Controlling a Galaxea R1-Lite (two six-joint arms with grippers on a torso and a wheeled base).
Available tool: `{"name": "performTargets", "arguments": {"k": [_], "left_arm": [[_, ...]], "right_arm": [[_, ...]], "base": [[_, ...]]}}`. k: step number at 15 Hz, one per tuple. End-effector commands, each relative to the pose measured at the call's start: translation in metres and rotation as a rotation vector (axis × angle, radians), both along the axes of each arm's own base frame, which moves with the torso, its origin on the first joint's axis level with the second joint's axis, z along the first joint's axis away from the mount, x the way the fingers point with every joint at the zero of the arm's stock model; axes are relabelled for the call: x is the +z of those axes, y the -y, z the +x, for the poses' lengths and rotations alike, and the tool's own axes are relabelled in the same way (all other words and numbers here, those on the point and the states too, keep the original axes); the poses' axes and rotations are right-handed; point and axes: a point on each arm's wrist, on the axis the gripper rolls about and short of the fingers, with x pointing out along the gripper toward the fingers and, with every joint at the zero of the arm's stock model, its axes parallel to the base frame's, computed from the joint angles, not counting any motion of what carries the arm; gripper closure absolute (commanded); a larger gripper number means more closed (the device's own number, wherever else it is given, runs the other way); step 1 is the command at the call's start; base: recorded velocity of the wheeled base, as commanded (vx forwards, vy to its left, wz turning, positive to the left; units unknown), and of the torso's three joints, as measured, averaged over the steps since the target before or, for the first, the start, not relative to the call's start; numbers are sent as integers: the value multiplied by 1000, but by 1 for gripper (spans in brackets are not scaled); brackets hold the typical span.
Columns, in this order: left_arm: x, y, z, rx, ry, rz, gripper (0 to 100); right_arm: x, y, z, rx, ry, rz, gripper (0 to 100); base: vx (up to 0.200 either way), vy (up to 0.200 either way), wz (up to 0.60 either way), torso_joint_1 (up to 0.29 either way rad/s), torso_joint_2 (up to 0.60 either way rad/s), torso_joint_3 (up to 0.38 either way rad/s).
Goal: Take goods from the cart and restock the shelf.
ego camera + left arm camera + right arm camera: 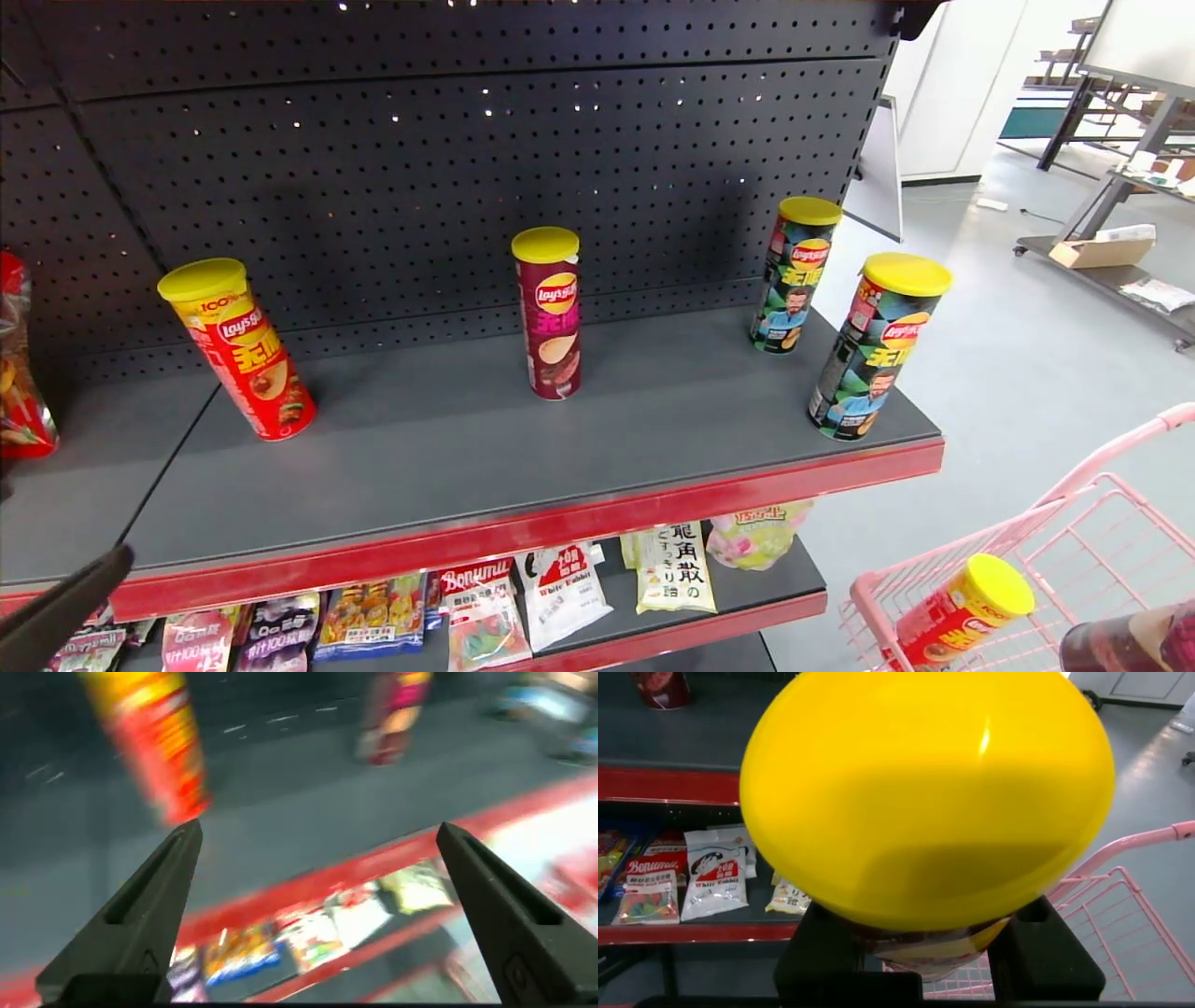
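Note:
Four chip cans with yellow lids stand on the grey upper shelf (448, 467): a red can (239, 350) at the left, a maroon can (551, 313) in the middle, and two dark patterned cans (794, 275) (878, 345) at the right end. Another red can (962, 611) lies in the pink cart (1102, 523). My right gripper (924, 952) is shut on a chip can whose yellow lid (924, 793) faces the camera, beside the cart rim. My left gripper (318, 829) is open and empty in front of the shelf edge, low at the left (65, 607).
The lower shelf (709, 597) holds several snack bags. A red bag (19, 373) sits at the upper shelf's far left. A dark pegboard (448, 168) backs the shelf. Open grey floor (1018, 355) lies to the right, with tables beyond.

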Motion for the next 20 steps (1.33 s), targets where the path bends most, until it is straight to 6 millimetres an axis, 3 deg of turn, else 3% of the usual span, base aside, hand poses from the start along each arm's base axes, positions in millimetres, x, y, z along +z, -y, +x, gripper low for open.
{"name": "performTargets", "arguments": {"k": [1,3,7,12,17,20], "left_arm": [[6,25,100,-347,-148,32,0],[-14,34,153,-396,-137,100,0],[-24,66,218,-493,-29,105,0],[-26,93,263,-531,-4,111,0],[-36,102,298,-494,51,118,0],[-35,106,309,-488,71,117,0]], "right_arm": [[0,0,2,4,-15,-1,100],[3,0,3,4,-19,2,100],[7,0,7,3,-36,26,100],[7,0,7,0,-36,27,100],[8,0,7,-6,-36,27,100],[8,0,7,-9,-39,27,100]], "base": [[0,0,0,0,0,0],[0,0,0,0,0,0],[0,0,0,0,0,0],[0,0,0,0,0,0],[0,0,0,0,0,0],[0,0,0,0,0,0]]}}
